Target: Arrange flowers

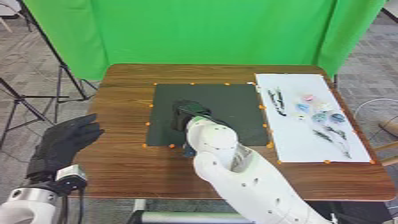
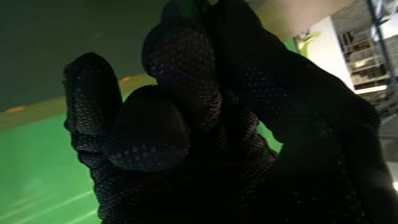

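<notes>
In the head view, my right hand point(image 1: 188, 111) is over the dark mat point(image 1: 213, 92). In the right wrist view, the right hand point(image 2: 182, 60) has its fingers curled and its thumb against them, with no flower discernible between them. My left hand point(image 1: 64, 140) stands open beside the table's left edge. On the white sheet point(image 1: 306, 145) lie dark stems point(image 1: 277, 102), a pink flower point(image 1: 308, 97), pale blue flowers point(image 1: 320, 117) and thin dark sprigs point(image 1: 333, 137). A small blue thing point(image 1: 188, 151) shows beside my right forearm, partly hidden by it.
The brown wooden table point(image 1: 124, 110) extends around the mat. Small orange markers point(image 1: 171, 146) line the mat and sheet. A green curtain point(image 1: 213, 35) hangs behind the table, and a black stand point(image 1: 62, 75) is at the left.
</notes>
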